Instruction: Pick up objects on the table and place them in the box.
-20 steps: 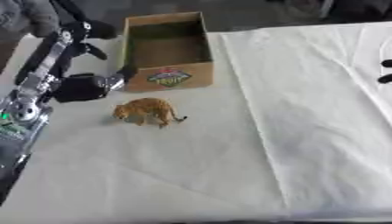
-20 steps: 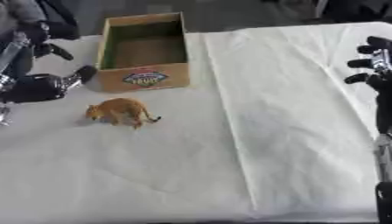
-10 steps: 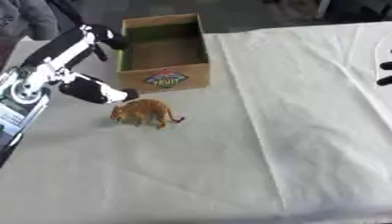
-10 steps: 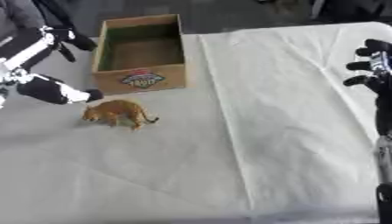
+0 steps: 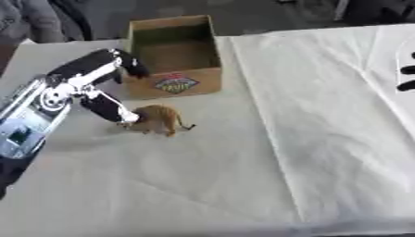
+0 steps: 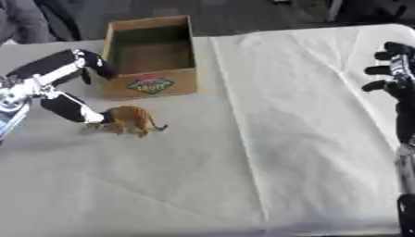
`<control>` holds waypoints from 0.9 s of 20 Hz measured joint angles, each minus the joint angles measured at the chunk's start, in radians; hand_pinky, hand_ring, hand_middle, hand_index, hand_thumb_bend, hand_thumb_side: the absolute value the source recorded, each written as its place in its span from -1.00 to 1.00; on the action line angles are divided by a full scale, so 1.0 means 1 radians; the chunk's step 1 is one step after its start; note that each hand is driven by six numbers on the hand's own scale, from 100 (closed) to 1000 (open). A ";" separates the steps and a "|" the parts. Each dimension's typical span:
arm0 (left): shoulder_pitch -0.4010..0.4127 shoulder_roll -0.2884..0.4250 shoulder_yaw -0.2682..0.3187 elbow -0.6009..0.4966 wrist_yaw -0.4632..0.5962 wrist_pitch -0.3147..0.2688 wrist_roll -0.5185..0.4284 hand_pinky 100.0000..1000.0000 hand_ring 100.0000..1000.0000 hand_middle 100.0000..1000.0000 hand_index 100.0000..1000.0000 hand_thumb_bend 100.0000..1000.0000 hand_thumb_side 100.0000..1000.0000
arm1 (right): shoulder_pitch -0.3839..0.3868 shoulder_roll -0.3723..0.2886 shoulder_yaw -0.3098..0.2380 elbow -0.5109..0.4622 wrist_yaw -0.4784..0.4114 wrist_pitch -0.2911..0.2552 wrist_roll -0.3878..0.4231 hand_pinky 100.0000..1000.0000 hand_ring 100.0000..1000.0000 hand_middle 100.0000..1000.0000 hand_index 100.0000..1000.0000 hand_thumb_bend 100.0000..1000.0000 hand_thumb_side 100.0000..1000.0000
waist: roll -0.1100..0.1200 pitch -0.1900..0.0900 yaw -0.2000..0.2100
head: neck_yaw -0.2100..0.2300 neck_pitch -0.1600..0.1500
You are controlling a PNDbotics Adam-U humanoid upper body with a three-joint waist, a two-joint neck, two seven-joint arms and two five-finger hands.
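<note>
Left hand (image 5: 93, 85), fingers spread, is above one orange toy animal (image 5: 160, 118) (one cardboard box (image 5: 172, 55) beyond).

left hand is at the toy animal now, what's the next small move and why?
Probably lower the left hand further to the orange toy animal. Its thumb tip is still above the toy's near end while the other fingers arch above, not yet curled on it. The toy stands on the white cloth, apart from the open cardboard box just behind it. The right hand hangs idle at the far right.
</note>
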 measured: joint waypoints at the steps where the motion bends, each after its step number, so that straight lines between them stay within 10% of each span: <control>1: 0.000 -0.005 0.000 0.006 -0.008 -0.003 -0.010 0.14 0.45 0.20 0.44 0.17 -0.91 | 0.000 0.000 0.000 0.000 0.000 0.000 0.000 -0.17 0.17 0.26 0.51 -1.00 0.19 | 0.000 0.000 0.000 | -0.001 0.000; 18: 0.006 -0.085 -0.005 0.112 -0.134 -0.024 0.069 0.11 0.39 0.06 0.37 0.14 -1.00 | 0.001 0.001 0.000 0.002 0.000 0.002 0.003 -0.18 0.17 0.25 0.50 -1.00 0.19 | -0.007 0.004 0.000 | -0.001 0.000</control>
